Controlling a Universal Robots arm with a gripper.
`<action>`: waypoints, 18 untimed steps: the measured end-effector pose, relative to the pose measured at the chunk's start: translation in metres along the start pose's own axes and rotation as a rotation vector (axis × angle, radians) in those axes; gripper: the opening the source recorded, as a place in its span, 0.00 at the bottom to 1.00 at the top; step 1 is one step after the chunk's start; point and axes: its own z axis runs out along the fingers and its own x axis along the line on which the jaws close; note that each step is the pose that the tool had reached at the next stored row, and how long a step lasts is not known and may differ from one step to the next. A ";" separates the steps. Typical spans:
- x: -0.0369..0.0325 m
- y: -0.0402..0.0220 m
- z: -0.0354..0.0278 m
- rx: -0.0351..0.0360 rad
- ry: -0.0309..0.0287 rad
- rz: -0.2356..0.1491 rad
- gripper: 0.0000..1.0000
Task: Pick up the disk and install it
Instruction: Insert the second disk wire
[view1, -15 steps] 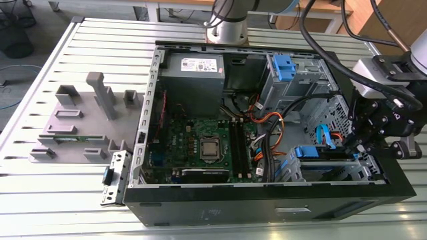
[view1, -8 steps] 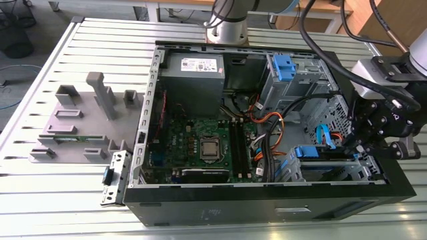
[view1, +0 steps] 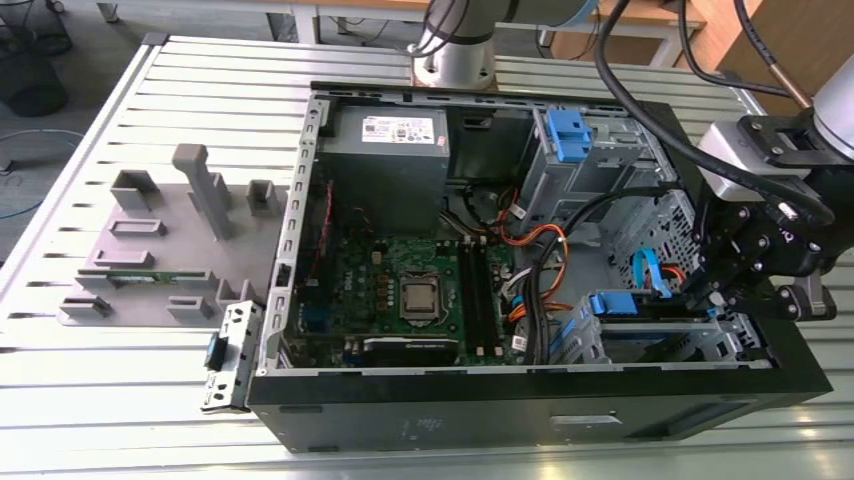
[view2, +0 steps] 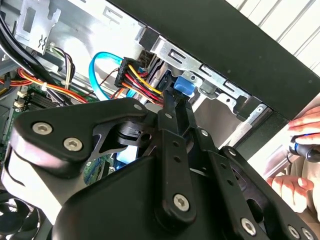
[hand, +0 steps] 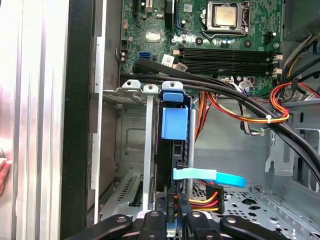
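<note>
The disk (hand: 170, 155) stands edge-on in the drive bay at the case's corner on the exterior view's right, its blue rail tab (hand: 175, 122) facing the motherboard. In the exterior view its blue end (view1: 625, 303) shows in that bay. My gripper (view1: 701, 295) reaches down into the case just beside it. In both wrist views the black fingers are at the disk's near end, the gripper (hand: 176, 207) part open with its tips against a blue tab (view2: 184, 85). I cannot tell whether the gripper (view2: 177, 100) pinches anything.
A blue data cable (hand: 210, 176) and red-yellow power wires (hand: 205, 197) crowd the bay. The motherboard (view1: 414, 290), grey power-supply box (view1: 387, 140) and upper drive cage (view1: 567, 135) fill the case. Grey fixtures (view1: 147, 240) lie outside it. A person's hand (view2: 305, 145) rests outside the case wall.
</note>
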 end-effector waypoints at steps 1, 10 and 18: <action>0.0000 0.0000 0.0001 0.0000 0.0000 0.000 0.24; 0.0000 0.0000 0.0003 0.0000 -0.0001 0.000 0.22; 0.0000 0.0000 -0.0005 0.0000 -0.0005 0.000 0.16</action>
